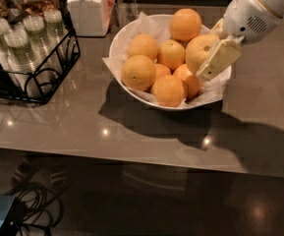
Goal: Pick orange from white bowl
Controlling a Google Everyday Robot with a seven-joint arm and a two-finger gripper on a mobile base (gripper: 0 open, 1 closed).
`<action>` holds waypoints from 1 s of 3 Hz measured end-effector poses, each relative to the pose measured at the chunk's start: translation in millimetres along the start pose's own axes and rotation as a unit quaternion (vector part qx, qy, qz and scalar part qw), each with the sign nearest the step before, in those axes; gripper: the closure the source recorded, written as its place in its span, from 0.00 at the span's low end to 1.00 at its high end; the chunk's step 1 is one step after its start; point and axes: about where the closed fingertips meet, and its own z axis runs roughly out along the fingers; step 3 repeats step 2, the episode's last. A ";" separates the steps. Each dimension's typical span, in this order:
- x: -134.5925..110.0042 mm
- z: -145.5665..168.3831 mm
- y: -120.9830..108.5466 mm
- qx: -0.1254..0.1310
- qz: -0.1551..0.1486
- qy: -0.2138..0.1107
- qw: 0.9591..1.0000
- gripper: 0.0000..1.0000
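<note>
The white bowl (pixel 118 42), lined with crinkled white paper, stands on the dark table and holds several orange fruits. The orange (pixel 198 52), the large paler one with a dark stem dimple, is at the bowl's right side, sitting a little above the smaller fruits. My gripper (pixel 208 63) reaches in from the upper right and is shut on the orange. One cream finger (pixel 219 59) presses the orange's right front side. The other finger is hidden behind the fruit.
A black wire rack (pixel 58 77) with several stacks of clear plastic cups stands at the left. A square white lidded jar (pixel 87 11) stands behind the bowl's left. The table's front edge (pixel 131 156) runs below, with cables (pixel 28 205) on the floor.
</note>
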 end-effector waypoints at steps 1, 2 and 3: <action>3.7 -40.1 19.9 0.061 -0.001 -0.013 0.998 1.00; 22.0 -84.9 55.2 0.132 0.017 -0.028 0.991 1.00; 22.0 -84.9 55.2 0.132 0.017 -0.028 0.991 1.00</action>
